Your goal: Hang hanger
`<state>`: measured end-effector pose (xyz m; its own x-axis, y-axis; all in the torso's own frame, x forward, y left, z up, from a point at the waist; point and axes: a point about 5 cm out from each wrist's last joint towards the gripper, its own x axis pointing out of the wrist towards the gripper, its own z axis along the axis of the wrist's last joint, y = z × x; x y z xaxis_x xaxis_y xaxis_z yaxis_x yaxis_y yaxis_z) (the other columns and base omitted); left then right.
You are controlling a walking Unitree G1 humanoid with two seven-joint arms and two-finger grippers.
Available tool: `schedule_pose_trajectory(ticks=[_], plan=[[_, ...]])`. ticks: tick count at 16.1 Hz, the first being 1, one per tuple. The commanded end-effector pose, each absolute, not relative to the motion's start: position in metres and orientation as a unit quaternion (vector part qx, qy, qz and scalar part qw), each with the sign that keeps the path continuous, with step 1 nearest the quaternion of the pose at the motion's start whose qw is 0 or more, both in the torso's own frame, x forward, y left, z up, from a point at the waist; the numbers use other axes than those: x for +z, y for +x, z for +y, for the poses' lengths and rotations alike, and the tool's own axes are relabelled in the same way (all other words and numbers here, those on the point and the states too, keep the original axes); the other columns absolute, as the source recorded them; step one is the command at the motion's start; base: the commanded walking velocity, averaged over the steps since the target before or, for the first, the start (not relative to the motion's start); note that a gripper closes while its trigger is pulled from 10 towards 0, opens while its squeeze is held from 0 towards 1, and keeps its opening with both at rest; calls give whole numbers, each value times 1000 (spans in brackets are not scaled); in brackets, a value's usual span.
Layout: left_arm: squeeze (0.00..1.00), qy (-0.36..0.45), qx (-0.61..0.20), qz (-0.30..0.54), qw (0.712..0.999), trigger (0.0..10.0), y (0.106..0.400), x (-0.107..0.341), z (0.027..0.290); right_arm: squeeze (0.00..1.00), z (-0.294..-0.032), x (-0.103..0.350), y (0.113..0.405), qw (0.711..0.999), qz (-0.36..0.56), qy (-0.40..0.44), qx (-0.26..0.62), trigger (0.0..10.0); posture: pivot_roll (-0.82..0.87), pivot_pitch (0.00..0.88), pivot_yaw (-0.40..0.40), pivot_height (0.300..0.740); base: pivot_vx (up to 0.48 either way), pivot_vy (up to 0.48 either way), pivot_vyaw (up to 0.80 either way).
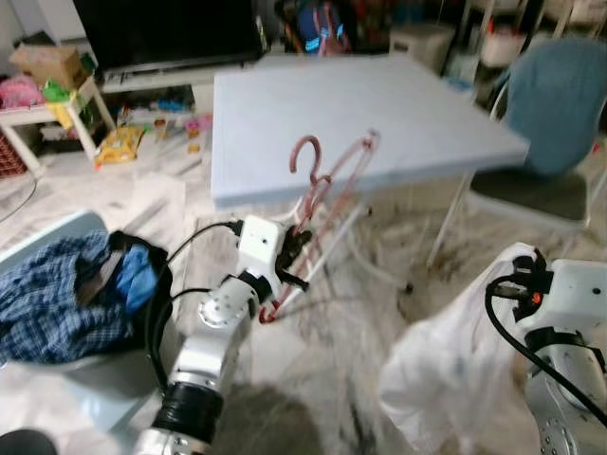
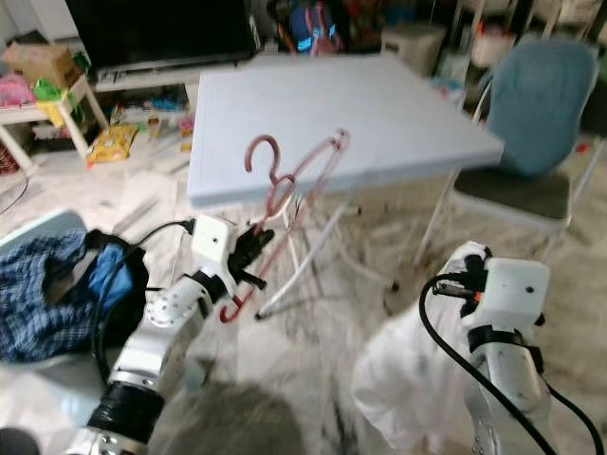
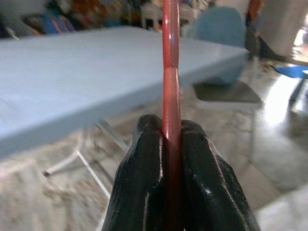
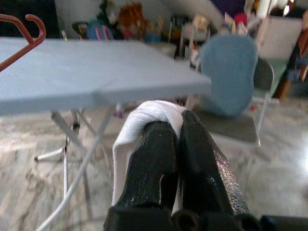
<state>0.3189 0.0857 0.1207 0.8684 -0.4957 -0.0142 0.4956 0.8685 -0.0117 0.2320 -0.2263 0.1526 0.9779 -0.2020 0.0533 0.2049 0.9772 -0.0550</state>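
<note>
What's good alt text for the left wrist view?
The left gripper has its two black fingers shut on a red hanger that runs straight up between them. Behind it are a light blue table, blurred, and a blue chair on a marble floor.

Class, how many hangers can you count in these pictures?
1: a red hanger clamped in the left hand, in front of the table's near edge. Others may be hidden.
</note>
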Motion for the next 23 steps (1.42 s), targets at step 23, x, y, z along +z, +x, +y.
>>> schedule_pose_trajectory(ticks=[23], plan=[[0,-26,-208,-17,978,10000,335,135,83,0,-216,190,261,991,-101,-47,-73,10000,9,0,-8,740,480,0,161]])
